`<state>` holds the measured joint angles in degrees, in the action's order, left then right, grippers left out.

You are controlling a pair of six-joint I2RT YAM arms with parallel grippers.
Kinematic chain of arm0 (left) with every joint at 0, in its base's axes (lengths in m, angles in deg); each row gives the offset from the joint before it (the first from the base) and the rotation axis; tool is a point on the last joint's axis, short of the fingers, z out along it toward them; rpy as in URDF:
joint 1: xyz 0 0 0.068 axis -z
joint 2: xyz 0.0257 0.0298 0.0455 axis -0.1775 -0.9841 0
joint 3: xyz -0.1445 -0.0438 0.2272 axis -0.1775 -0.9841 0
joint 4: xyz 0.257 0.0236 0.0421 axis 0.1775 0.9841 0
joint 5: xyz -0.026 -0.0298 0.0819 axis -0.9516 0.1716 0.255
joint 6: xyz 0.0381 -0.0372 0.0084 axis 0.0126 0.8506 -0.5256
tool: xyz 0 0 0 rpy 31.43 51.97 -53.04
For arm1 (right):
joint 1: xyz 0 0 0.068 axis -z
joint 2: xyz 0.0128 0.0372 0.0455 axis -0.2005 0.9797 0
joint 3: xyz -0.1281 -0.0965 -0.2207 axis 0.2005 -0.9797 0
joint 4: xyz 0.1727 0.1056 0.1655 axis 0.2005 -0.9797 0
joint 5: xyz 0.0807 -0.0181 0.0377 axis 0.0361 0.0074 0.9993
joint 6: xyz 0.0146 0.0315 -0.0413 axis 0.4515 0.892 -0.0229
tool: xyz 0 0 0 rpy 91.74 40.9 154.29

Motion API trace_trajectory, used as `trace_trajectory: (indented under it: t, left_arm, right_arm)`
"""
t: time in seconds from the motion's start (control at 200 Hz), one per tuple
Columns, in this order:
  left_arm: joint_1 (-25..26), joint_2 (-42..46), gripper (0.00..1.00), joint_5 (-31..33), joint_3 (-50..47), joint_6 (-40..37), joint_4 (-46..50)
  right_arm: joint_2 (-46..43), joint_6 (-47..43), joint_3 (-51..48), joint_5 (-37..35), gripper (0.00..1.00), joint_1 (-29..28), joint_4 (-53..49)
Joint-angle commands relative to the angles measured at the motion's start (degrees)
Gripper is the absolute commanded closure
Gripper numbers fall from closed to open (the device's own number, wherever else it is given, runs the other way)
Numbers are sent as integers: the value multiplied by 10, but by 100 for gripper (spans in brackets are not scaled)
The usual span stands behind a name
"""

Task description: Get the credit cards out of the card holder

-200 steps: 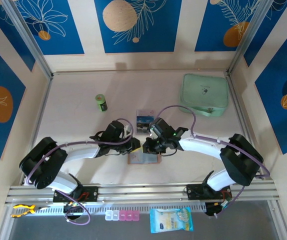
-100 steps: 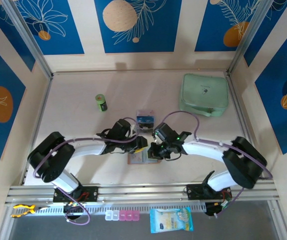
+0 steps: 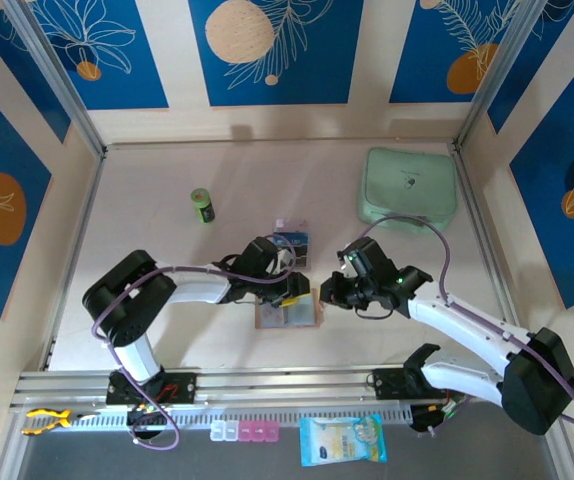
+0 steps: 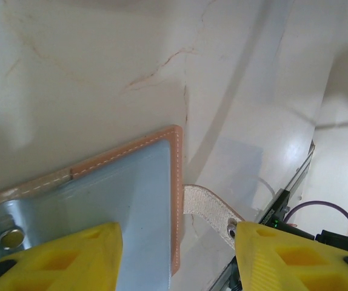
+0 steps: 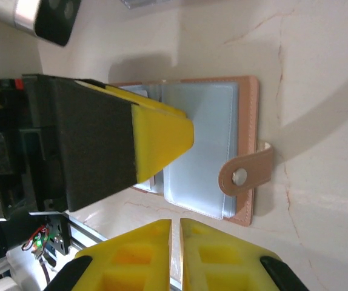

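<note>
The tan card holder [image 3: 308, 318] lies open on the table, its grey-blue clear pockets [image 5: 201, 133] facing up and its snap strap [image 5: 247, 171] off the right edge. My left gripper [image 3: 292, 294] hovers low over it, open; in the left wrist view the holder's right edge [image 4: 176, 200] and strap [image 4: 207, 209] run between the fingers of the left gripper [image 4: 177, 260]. My right gripper [image 3: 328, 297] sits just right of the holder, shut, with nothing seen between the fingers of the right gripper [image 5: 176, 254]. One blue printed credit card [image 3: 289, 241] lies in a clear tray behind the holder.
The clear tray [image 3: 278, 226] stands just behind the holder. A mint-green case [image 3: 409, 188] rests at the back right and a small green cylinder [image 3: 202, 205] at the back left. The metal rail [image 3: 287, 385] borders the near edge.
My left gripper has moved right over the holder and opened. My right gripper has pulled back to the right, off the holder, still shut.
</note>
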<state>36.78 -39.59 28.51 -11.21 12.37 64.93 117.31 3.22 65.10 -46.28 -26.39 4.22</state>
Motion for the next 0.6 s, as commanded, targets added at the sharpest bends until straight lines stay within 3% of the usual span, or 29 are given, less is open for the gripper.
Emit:
trace_trajectory:
  t: [0.0,0.595]
  left_arm:
    - [5,-7,48,-10,8,0,-16]
    - [-68,139,49,7,-37,-63,100]
  right_arm:
    - [5,13,-15,43,88,-3,21]
    - [211,0,61,121,90,-53,125]
